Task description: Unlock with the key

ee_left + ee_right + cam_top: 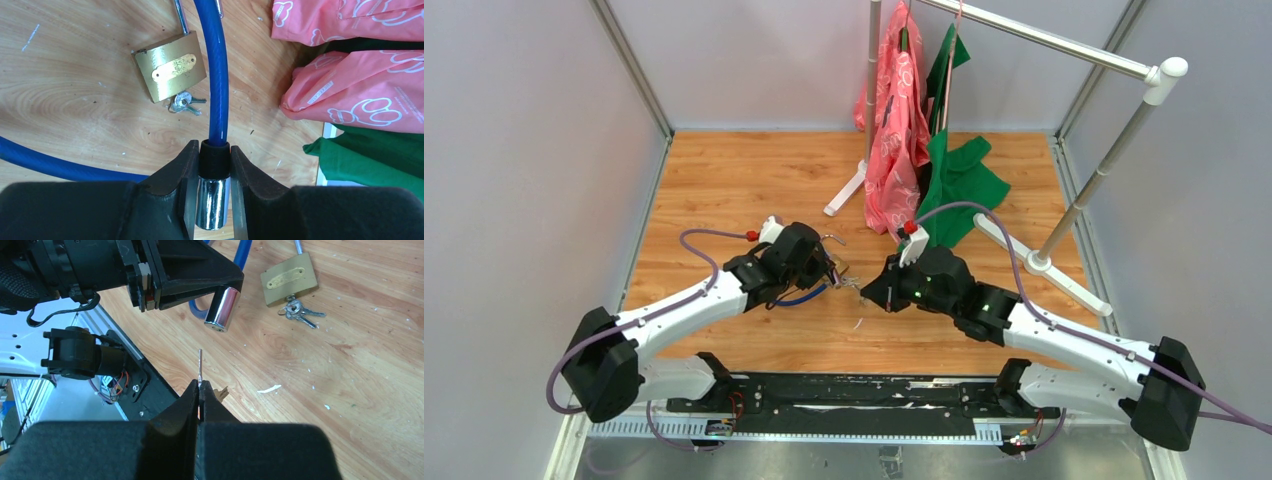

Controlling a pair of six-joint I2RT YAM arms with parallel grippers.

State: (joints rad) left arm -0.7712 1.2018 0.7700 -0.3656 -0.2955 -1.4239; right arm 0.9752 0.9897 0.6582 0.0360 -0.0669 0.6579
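Observation:
My left gripper (215, 175) is shut on the chrome lock barrel (213, 205) of a blue cable lock (216, 75), gripping its black collar above the table. In the right wrist view the barrel (222, 310) sticks out of the left gripper with its keyhole end facing down toward me. My right gripper (200, 390) is shut on a thin silver key (200, 365); its blade points up at the barrel, a short gap below it. In the top view both grippers (824, 265) (876, 290) face each other at mid table.
A brass padlock (170, 72) with a small bunch of keys (186, 104) lies on the wooden table beyond the cable; it also shows in the right wrist view (290, 279). Pink (899, 130) and green garments (964, 180) hang from a white rack (1064, 45) at the back right.

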